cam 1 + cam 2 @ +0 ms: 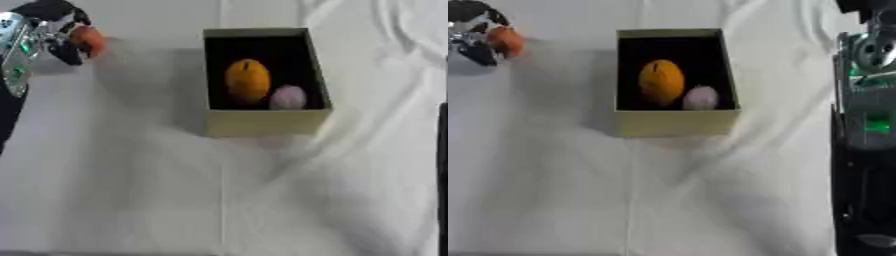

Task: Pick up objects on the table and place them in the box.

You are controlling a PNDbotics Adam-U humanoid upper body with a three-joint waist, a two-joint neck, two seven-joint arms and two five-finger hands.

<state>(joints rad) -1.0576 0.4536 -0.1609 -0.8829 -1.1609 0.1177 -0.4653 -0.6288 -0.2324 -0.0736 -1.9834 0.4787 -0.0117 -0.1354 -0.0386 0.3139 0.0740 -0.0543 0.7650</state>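
An open cardboard box (262, 122) with a dark inside stands at the table's middle back. In it lie an orange oval fruit (248, 80) and a small pale pinkish round thing (288, 97). At the upper left my left hand (59, 35) is shut on a small orange-red round thing (88, 40), held well to the left of the box. Only the arm of my right side (868, 100) shows, along the right edge of the right eye view; its hand is out of sight.
A white cloth (175, 190) with folds and creases covers the whole table. Wrinkles run from the box toward the right and lower right.
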